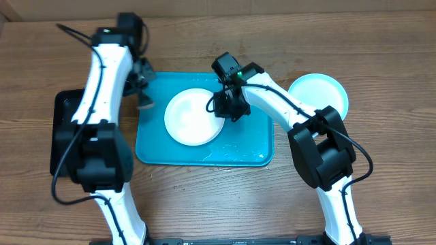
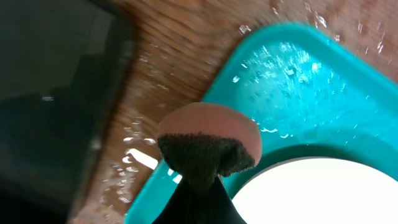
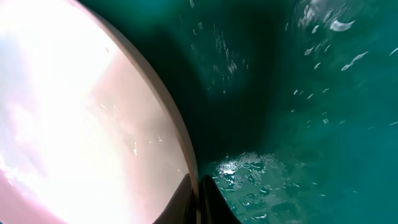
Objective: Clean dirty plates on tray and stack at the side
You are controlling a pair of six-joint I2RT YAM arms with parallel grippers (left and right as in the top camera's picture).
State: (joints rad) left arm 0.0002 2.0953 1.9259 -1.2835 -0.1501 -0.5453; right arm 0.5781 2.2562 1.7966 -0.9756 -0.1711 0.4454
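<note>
The white plate (image 1: 191, 117) lies in the wet teal tray (image 1: 252, 143). My right gripper (image 1: 228, 107) is shut on the plate's right rim; in the right wrist view the two fingers (image 3: 198, 199) pinch the rim of the plate (image 3: 74, 124) above the tray floor (image 3: 311, 93). My left gripper (image 1: 142, 87) is shut on a sponge (image 1: 145, 103) over the tray's far left corner. In the left wrist view the sponge (image 2: 208, 140) hangs above the tray rim (image 2: 311, 81), beside the white plate (image 2: 317, 193). A light blue plate (image 1: 317, 95) sits on the table right of the tray. The yellow-green plate is out of view.
A smaller black tray (image 1: 65, 126) sits on the table left of the teal tray and also shows in the left wrist view (image 2: 50, 81). Water drops lie on the wood between the two trays (image 2: 134, 143) and on the teal tray floor.
</note>
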